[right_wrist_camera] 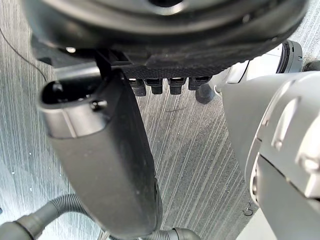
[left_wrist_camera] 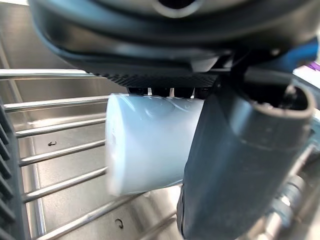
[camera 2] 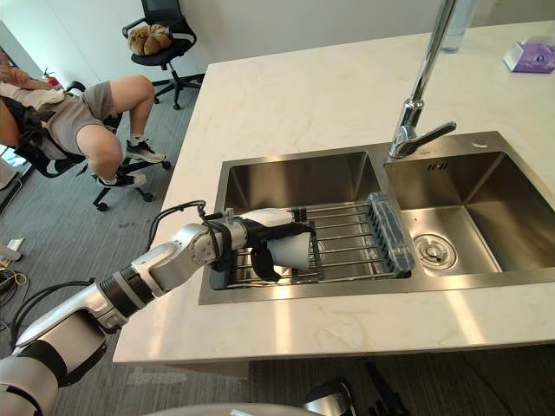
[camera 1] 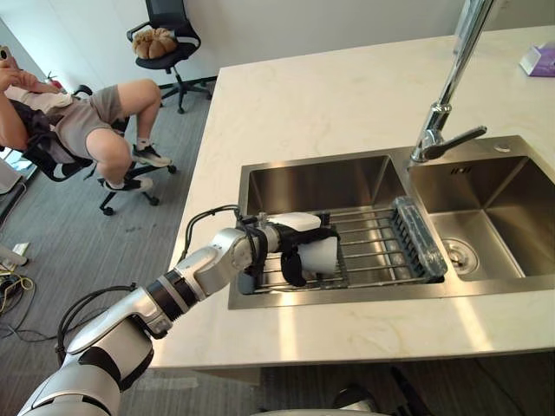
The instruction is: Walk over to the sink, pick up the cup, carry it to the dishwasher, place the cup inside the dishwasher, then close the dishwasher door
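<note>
A white cup (camera 1: 321, 254) lies on its side on a wire rack (camera 1: 381, 251) across the left basin of the steel sink (camera 1: 390, 293). My left hand (camera 1: 279, 241) reaches in from the left and is shut on the cup, with dark fingers over its top and the thumb underneath. In the left wrist view the cup (left_wrist_camera: 150, 145) sits between the thumb (left_wrist_camera: 240, 165) and the palm, just above the rack bars. My right hand (right_wrist_camera: 110, 165) hangs over grey carpet with relaxed fingers and holds nothing.
A tall faucet (camera 1: 442, 113) rises between the two basins. The pale countertop (camera 1: 347, 95) surrounds the sink, with a purple box (camera 1: 542, 61) at its far right. A person (camera 1: 87, 121) sits on a chair at the left, beyond them another office chair (camera 1: 165, 39).
</note>
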Robot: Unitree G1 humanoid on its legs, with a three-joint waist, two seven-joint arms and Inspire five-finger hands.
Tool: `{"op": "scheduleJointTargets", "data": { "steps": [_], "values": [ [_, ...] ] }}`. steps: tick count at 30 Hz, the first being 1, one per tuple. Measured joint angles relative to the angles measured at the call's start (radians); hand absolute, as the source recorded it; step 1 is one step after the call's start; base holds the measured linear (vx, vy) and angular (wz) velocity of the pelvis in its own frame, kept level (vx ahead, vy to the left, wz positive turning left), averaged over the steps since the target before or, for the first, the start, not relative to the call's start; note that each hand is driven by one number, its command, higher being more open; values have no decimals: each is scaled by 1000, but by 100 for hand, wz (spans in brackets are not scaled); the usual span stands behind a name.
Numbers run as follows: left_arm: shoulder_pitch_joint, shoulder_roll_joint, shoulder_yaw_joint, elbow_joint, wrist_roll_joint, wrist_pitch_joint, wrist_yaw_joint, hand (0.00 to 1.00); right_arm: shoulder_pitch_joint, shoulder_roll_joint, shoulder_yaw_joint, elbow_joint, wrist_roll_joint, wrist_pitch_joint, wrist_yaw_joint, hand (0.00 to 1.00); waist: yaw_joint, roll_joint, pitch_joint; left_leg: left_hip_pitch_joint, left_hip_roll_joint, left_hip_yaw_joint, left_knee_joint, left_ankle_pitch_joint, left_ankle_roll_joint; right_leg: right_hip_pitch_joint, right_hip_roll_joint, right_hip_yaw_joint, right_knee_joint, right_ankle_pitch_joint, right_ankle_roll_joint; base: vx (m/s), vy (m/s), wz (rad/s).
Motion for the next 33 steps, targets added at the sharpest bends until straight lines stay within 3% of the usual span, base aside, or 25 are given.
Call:
{"op": "scheduleJointTargets", "data": {
  "steps": [6, 9, 13, 15, 17, 19, 22, 25, 27, 28, 29, 33],
  "values": [
    [83, -31, 42, 67, 31, -123, 154, 0, 1, -8, -21, 6, 0, 0, 9, 100, 4, 2, 4, 0, 9, -13, 0, -1, -2, 15, 10, -17, -8, -1, -6, 4, -5, 6],
    [144, -94, 50, 118, 51, -174, 284, 0, -4, -9, -21, 7, -1, -1, 10, 100, 28, -1, 6, 1, 9, -33, 0, 2, -4, 30, 10, -40, -12, -2, -7, -2, -23, 20],
    [191, -146, 59, 186, 88, -226, 431, 0, -17, -5, -13, 0, -29, 0, 10, 100, 37, -9, 12, 5, 9, -54, 0, 6, -4, 46, 10, -60, -12, -6, -9, -25, -16, 16],
    [200, -155, 73, 216, 74, -282, 500, 0, -19, -5, 13, -21, -38, 8, -2, 100, 38, -12, 13, 5, 10, -68, 0, 12, 1, 53, 9, -74, -11, -9, -8, -37, -16, 16],
    [255, -141, 129, 180, -9, -316, 508, 0, -16, -1, 40, -57, -40, 21, -20, 100, 37, -12, 14, 3, 10, -71, 0, 13, 2, 53, 8, -79, -9, -10, -7, 3, -8, 8],
    [377, -97, 216, 2, -74, -368, 519, 0, -2, 9, 45, -87, -44, 35, -36, 100, 42, -15, 16, -13, 9, -80, 0, 13, 2, 44, 3, -87, -6, -13, -5, 51, 1, 18],
    [501, -71, 402, -313, -85, -480, 585, 0, 27, 27, 40, -85, -81, 62, -70, 100, 96, -30, 26, -39, -1, -126, 2, 21, 3, 44, 1, -133, 0, -16, 1, 73, -18, 40],
    [555, -143, 668, -502, -267, -575, 699, 0, 50, 46, 40, -86, -101, 78, -81, 100, 150, -45, 24, -55, -4, -175, 6, 29, 6, 47, 1, -193, 25, -17, 0, 46, -20, 46],
    [567, -207, 810, -556, -334, -627, 837, 0, 51, 47, 39, -85, -108, 86, -76, 100, 182, -46, 23, -60, -8, -206, 6, 31, 8, 54, -1, -226, 40, -21, -6, 8, -14, 50],
    [580, -234, 878, -579, -332, -653, 951, 0, 52, 49, 38, -84, -111, 90, -68, 100, 207, -53, 19, -65, -14, -225, 6, 33, 11, 56, -5, -245, 53, -32, -10, -15, -9, 62],
    [594, -248, 925, -590, -333, -671, 1032, 0, 53, 53, 37, -81, -125, 94, -57, 100, 232, -67, 13, -69, -24, -248, 6, 37, 14, 63, -14, -266, 63, -49, -9, -20, -9, 61],
    [681, -293, 964, -616, -336, -669, 1124, 0, 35, 57, 13, -66, -148, 95, -33, 100, 304, -105, -6, -64, -49, -312, 6, 48, 24, 85, -38, -309, 117, -91, -19, -42, 2, 57]
  ]
}}
